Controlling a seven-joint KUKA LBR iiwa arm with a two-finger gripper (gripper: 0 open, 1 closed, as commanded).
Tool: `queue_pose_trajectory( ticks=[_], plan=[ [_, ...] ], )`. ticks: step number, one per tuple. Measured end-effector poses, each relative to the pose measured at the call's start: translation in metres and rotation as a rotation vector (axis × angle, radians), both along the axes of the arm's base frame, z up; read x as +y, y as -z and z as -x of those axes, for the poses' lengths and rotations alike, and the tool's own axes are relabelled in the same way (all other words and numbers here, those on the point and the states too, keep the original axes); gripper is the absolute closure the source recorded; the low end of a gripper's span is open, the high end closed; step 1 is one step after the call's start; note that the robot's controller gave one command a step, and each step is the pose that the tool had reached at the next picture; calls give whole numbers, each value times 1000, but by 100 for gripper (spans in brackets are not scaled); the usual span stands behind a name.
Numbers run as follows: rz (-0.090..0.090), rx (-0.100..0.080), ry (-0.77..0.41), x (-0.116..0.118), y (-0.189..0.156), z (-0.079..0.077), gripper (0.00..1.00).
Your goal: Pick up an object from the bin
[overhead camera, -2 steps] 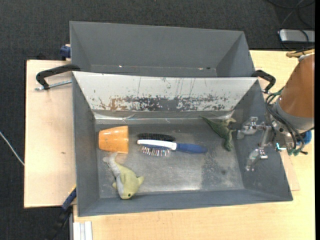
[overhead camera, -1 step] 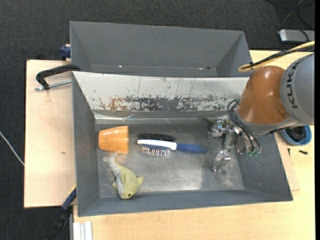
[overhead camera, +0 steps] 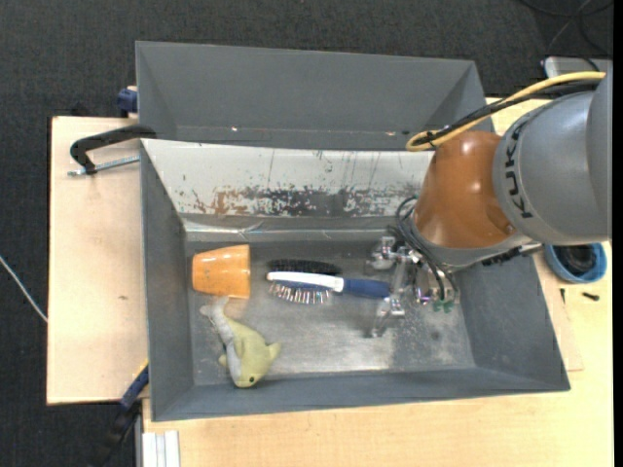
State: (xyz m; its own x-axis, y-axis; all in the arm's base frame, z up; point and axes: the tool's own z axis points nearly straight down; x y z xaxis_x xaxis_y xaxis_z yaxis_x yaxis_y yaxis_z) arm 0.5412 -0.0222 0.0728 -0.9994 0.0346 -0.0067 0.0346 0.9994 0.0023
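My gripper (overhead camera: pixel 389 283) is low over the bin floor, right of the middle. Its two metal fingers stand apart, one on the far side and one on the near side of the blue handle of a white-headed brush (overhead camera: pixel 321 285). That brush lies flat, bristles towards the front, handle pointing right and ending between the fingers without being clamped. A black brush (overhead camera: pixel 304 267) lies just behind it, touching it.
An orange cup (overhead camera: pixel 222 269) lies on its side at the left, against the back slope. A pale yellow-green plush toy (overhead camera: pixel 243 350) lies in the front left corner. The orange-covered wrist and the grey arm hang over the bin's right side.
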Motion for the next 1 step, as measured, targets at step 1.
queue_pose_trajectory(
  ticks=[1],
  plan=[
    [1,-1,4,-4,0,0,100]
  ],
)
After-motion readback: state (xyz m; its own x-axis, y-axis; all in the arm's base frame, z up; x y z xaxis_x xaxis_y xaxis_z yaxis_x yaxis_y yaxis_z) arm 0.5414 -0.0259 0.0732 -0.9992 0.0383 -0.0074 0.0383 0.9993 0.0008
